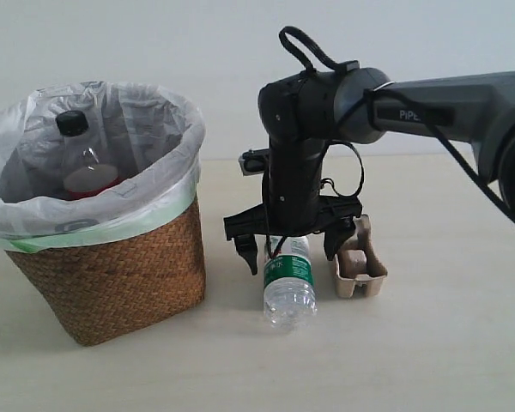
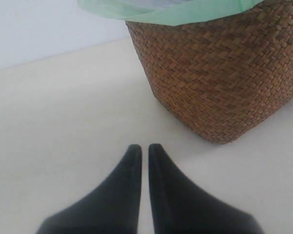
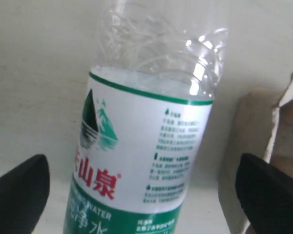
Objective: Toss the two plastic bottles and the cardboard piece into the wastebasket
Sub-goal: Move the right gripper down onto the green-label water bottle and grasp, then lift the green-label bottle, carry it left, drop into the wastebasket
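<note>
The wastebasket (image 1: pixel 120 266) stands at the left, and the longer bottle (image 1: pixel 86 167) with black cap and red label lies inside its bag. The shorter bottle (image 1: pixel 289 287) with the green-white label lies on the table, its cap end hidden behind the arm. My right gripper (image 1: pixel 292 253) is open just above it, one finger on each side of the bottle (image 3: pixel 146 131), not touching. The cardboard piece (image 1: pixel 360 262) lies right beside that bottle, close to the right finger (image 3: pixel 268 195). My left gripper (image 2: pixel 144 148) is shut and empty, well above the table near the wastebasket (image 2: pixel 219 73).
The pale tabletop (image 1: pixel 429 360) stretches in front of and to the right of the objects. A white wall rises behind. The right arm (image 1: pixel 429 107) reaches in from the right above the cardboard.
</note>
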Controlling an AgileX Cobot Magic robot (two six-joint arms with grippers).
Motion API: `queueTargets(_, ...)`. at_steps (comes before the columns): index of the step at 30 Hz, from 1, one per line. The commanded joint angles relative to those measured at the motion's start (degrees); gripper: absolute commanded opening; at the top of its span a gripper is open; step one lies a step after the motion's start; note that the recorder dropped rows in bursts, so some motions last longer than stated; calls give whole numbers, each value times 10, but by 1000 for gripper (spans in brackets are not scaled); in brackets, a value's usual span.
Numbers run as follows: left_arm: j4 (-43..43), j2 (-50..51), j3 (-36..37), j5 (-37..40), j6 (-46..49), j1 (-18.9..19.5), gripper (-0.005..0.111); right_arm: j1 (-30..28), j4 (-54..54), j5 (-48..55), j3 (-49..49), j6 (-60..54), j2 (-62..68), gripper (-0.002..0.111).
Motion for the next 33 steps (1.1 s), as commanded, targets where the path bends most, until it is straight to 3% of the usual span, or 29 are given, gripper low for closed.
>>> queueTargets(1, -6, -3, 2, -2, -5, 2, 4, -1, 4, -20, 0, -9, 10, 92)
queueTargets(3, -6, -3, 2, -2, -5, 2, 4, -1, 7, -28, 0, -11, 15, 90)
queueTargets(5, -6, -3, 2, -2, -5, 2, 4, -1, 8, -37, 0, -11, 21, 79)
queueTargets(11, -6, -3, 2, -2, -5, 2, 4, -1, 7, -35, 0, -8, 34, 38)
queueTargets(15, -6, -3, 2, -2, -5, 2, 4, -1, 5, -33, 0, -8, 34, 2)
queueTargets(25, -6, -3, 2, -2, -5, 2, 4, -1, -32, -3, -3, -6, -38, 0)
queueTargets(33, -5, -3, 2, -2, -5, 2, 4, -1, -169, 17, -3, 56, -166, 0)
